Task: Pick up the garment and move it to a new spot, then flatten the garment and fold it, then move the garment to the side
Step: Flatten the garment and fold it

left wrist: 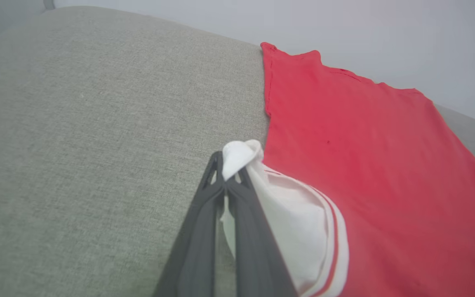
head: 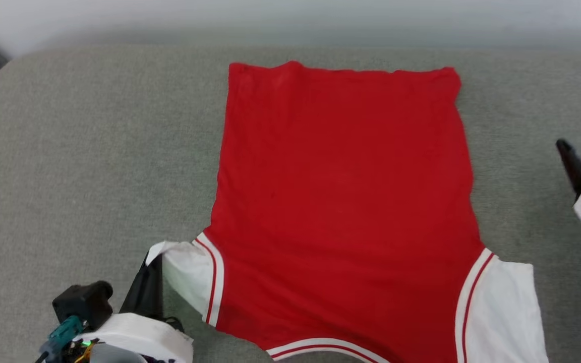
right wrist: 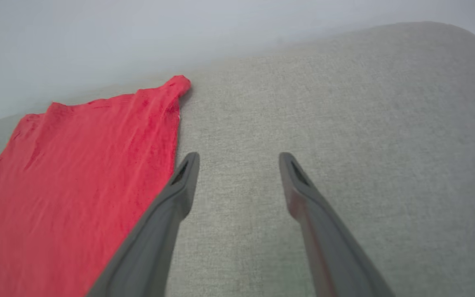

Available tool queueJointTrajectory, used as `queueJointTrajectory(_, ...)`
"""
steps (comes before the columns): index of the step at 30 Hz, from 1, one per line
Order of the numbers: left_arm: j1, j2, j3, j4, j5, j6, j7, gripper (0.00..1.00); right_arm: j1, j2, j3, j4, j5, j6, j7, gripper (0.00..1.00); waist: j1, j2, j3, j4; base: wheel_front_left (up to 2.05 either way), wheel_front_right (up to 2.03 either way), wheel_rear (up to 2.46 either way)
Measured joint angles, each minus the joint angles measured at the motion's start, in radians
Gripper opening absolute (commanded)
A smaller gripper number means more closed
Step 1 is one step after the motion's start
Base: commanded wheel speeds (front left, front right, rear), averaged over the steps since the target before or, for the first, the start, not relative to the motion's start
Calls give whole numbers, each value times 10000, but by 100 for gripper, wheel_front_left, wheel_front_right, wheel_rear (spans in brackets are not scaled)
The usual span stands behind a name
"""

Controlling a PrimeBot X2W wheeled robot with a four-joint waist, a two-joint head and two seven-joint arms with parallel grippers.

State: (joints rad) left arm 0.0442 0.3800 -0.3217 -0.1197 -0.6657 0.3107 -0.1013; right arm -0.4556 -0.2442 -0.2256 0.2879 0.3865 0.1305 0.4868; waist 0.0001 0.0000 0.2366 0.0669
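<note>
Stage, as judged: flattening, pre-fold.

**Status checks**
1. Locate garment [head: 341, 201] spread on grey bench [head: 68, 151], hem [head: 341, 69] at far side, neck trim [head: 321, 349] at near edge of head view. Red body approx. flat, with slight ripples nr far R corner in right wrist view.
2. Check L hand [left wrist: 229, 169]: clenched on tip of white L-side sleeve [left wrist: 299, 222]. Cloth bunched over fingertips, sleeve raised & creased.
3. Check R hand [right wrist: 239, 159]: released, jaws spread wide, nothing between. Hovers over bare bench beside garment's R edge, not touching it.
4. Note R-side sleeve [head: 502, 307] lying flat. Prob. no work needed there.

**Procedure, L-side sleeve**
- Draw outward, away from red body, low to bench. Avoid lifting: risks dragging & wrinkling the body.
- Keep tension light. Stop once striped seam [head: 215, 282] lies straight.
- Lower tip onto bench before letting go. Otherwise likely to curl back.
- Keep R hand clear. If body starts sliding left, press down nr R edge as anchor.
- After letting go, verify both sleeves lie flat & symmetric before 1st fold.
</note>
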Motion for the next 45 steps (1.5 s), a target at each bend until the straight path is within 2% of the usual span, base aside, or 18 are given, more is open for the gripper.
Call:
queueJointTrajectory(5, -676, -407, -403, -163, 240, -211, -314, 0, -2784, -447, -27, 1670, -209, 4, 1931, 100, 1, 0, 971, 575, 0, 0, 0)
queueJointTrajectory(8, -1081, -688, -709, -176, 368, -422, -533, 0, -4014, -821, -31, 2190, -671, 4, 3080, 100, 1, 0, 1516, 987, 0, 0, 0)
queueJointTrajectory(11, -1309, -880, -880, -111, 430, -535, -709, 0, -5020, -823, -138, 2522, -1074, 4, 3969, 100, 1, 0, 2005, 1411, 0, 0, 0)
queueJointTrajectory(18, -1831, -1127, -1091, -73, 571, -765, -974, 0, -6415, -717, -456, 2759, -2013, 4, 5195, 100, 2, 0, 3054, 2116, 0, 0, 0)
queueJointTrajectory(25, -2199, -1448, -1252, 169, 650, -1045, -1266, 0, -6894, -644, -683, 2669, -2535, 6, 6123, 100, 1, 0, 3925, 2440, 0, 0, 0)
queueJointTrajectory(26, -2199, -1448, -1252, 169, 650, -1045, -1266, 0, -6894, -644, -683, 2669, -2535, 6, 6123, 49, 1, 0, 3925, 2440, 0, 0, 0)
queueJointTrajectory(27, -2204, -1478, -1271, 213, 660, -1076, -1279, 0, -6921, -648, -752, 2660, -2566, 6, 6266, 19, 0, 0, 3965, 2482, 0, 0, 0)
queueJointTrajectory(28, -2243, -1494, -1285, 247, 729, -1099, -1321, 0, -6921, -652, -800, 2575, -2644, 4, 6408, 0, 0, 0, 3981, 2533, 0, 0, 0)
queueJointTrajectory(32, -2321, -1534, -1296, 288, 734, -1172, -1379, 0, -6781, -594, -736, 2420, -2677, 4, 6562, 0, 0, 0, 3881, 2578, 0, 0, 0)
queueJointTrajectory(39, -2255, -1463, -1214, 566, 731, -1127, -1404, 0, -6368, -719, -163, 2295, -2470, 4, 5730, 0, 1, 0, 3365, 2453, 0, 0, 0)
queueJointTrajectory(45, -1829, -1120, -965, 871, 562, -899, -1116, 0, -5912, -1304, 362, 2100, -1948, 4, 5290, 0, 0, 0, 2383, 2127, 0, 0, 0)
